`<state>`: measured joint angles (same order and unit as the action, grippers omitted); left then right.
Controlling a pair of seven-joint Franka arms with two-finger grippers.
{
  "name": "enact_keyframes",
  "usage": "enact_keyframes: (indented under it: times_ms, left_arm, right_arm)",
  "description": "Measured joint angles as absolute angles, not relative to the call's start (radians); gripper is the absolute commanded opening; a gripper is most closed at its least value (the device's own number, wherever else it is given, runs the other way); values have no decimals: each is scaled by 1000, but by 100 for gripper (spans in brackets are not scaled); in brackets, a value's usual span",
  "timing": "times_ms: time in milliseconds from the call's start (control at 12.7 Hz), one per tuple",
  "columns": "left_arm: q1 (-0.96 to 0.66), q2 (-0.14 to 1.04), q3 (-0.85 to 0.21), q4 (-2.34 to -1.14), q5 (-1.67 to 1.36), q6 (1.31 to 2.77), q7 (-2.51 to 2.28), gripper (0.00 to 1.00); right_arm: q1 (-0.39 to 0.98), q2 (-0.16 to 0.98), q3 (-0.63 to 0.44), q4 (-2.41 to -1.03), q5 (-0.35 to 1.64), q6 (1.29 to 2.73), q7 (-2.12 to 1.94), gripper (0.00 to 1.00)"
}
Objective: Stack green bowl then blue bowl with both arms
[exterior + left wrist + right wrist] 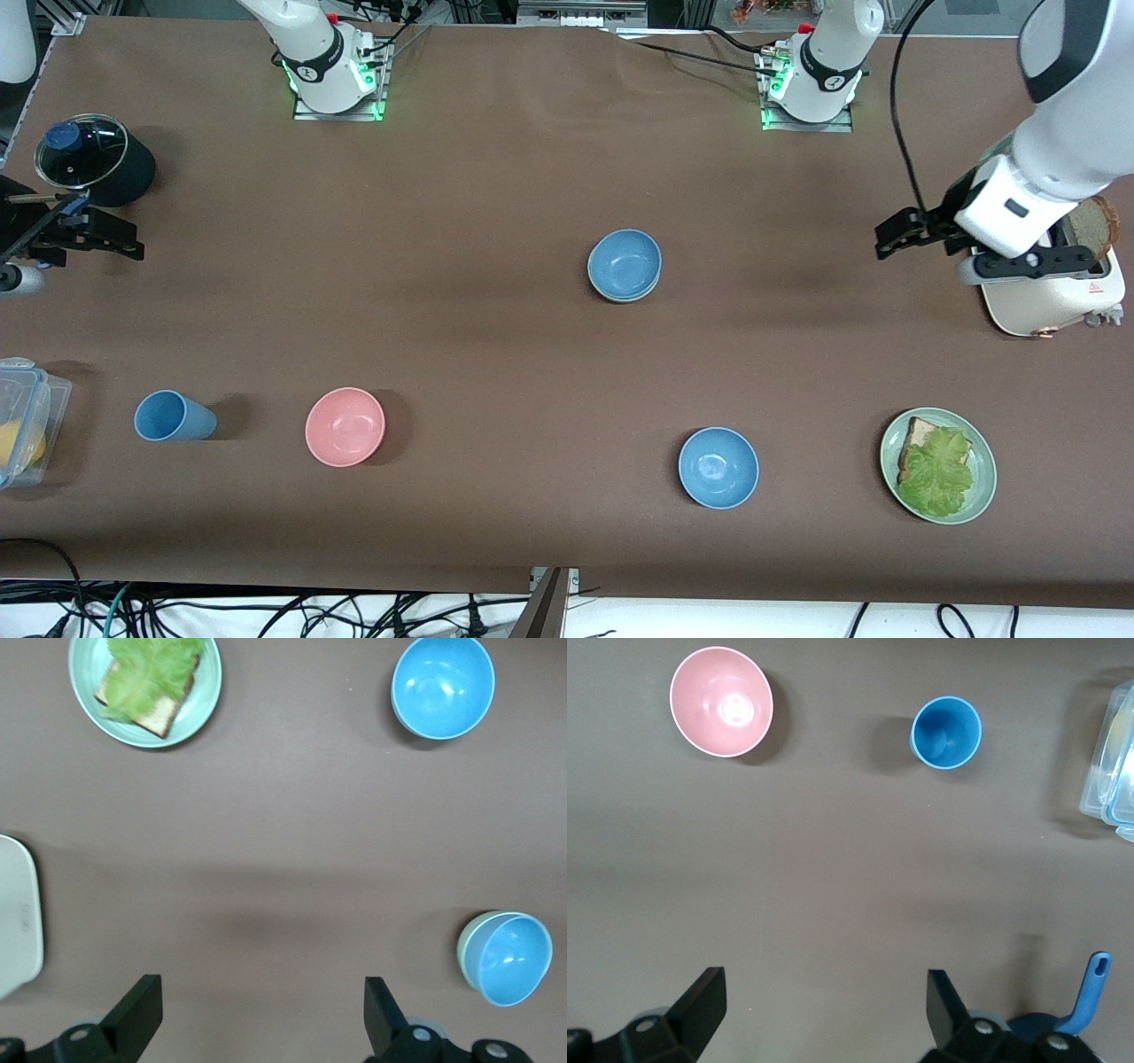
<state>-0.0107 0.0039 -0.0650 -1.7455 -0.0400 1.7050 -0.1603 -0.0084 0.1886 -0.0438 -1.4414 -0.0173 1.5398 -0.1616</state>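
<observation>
The brown counter (496, 292) carries everything. The left arm (1054, 151) hangs over its own end, its hand (895, 235) beside the white toaster (1054, 301), fingers spread wide and empty. The right hand (75, 232) waits over the other end by a lidded black pot (93, 159), also open and empty.

Near the middle, a blue bowl (625, 264) already sits nested in the green bowl (467, 943), of which only a pale rim shows. A second blue bowl (718, 467) lies nearer the front camera, apart from the lettuce-toast plate (982, 492). The pink bowl (345, 426) and blue cup (173, 416) lie toward the right arm's end.

If that loose bowl is next, I would pinch one wall at the rim, lift straight, centre it over the stack, and release low.
</observation>
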Motion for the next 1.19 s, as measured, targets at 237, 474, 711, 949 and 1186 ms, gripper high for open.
enact_keyframes:
  times_ms: [237,474,711,949,1186]
  left_arm:
    - [-99,-19,60,-1704,-40,1634,-128,100]
    - [-158,-8,89,-1644,-40,1573,-151,100]
    - [-179,12,85,-1642,-40,1572,-177,100]
    - [-134,18,47,-1641,-40,1572,-181,100]
    - [-124,18,42,-1638,-40,1572,-181,100]
  right_arm:
    - [-8,189,-44,-1441,-17,1540,-162,100]
    - [-8,189,-44,-1441,-17,1540,-162,100]
    - [-8,189,-44,-1441,-17,1541,-162,100]
    - [-8,189,-44,-1441,-17,1541,-162,100]
    - [-8,189,-44,-1441,-17,1541,-162,100]
